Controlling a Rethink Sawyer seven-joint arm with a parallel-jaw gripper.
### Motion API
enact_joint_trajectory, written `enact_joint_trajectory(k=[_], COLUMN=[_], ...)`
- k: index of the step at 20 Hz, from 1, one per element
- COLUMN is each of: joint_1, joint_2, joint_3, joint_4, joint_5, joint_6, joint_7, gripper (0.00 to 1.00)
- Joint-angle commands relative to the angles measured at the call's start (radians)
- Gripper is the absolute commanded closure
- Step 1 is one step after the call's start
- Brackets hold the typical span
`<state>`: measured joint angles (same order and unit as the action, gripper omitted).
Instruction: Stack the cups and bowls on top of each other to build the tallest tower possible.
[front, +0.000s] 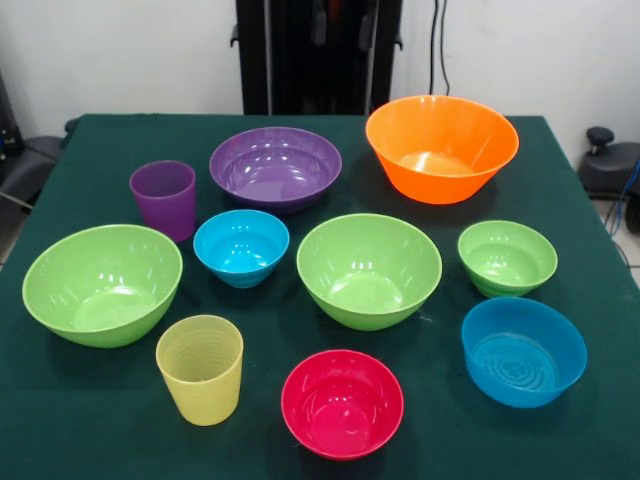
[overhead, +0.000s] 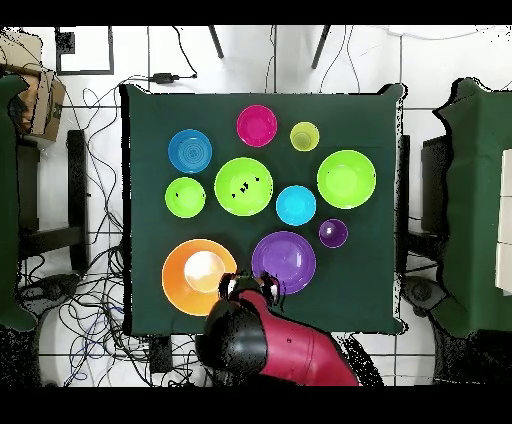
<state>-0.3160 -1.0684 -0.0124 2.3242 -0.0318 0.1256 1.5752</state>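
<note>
All ten pieces sit apart and unstacked on the green counter (front: 90, 420) around the middle green bowl (front: 369, 270): the orange bowl (front: 441, 147) and purple bowl (front: 275, 167) behind it, the pink bowl (front: 342, 403) and yellow cup (front: 200, 369) in front, the purple cup (front: 163, 199) far left. The arm (overhead: 285, 350) lies at the counter's edge by the orange bowl; the tool is open and empty
</note>
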Motion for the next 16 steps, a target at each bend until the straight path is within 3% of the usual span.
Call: enact_joint_trajectory(k=[1, 5, 11, 16], joint_1=[-0.064, -0.099, -0.128, -0.125], joint_2=[0.265, 0.359, 0.464, 0.499], joint_3=[0.071, 0.095, 0.125, 0.121], joint_4=[0.088, 0.056, -0.014, -0.043], joint_5=[-0.102, -0.138, -0.170, -0.178], joint_6=[-0.202, -0.281, -0.308, -0.325], joint_7=[0.156, 0.160, 0.154, 0.157], gripper=[0.00, 0.00, 0.00, 0.00])
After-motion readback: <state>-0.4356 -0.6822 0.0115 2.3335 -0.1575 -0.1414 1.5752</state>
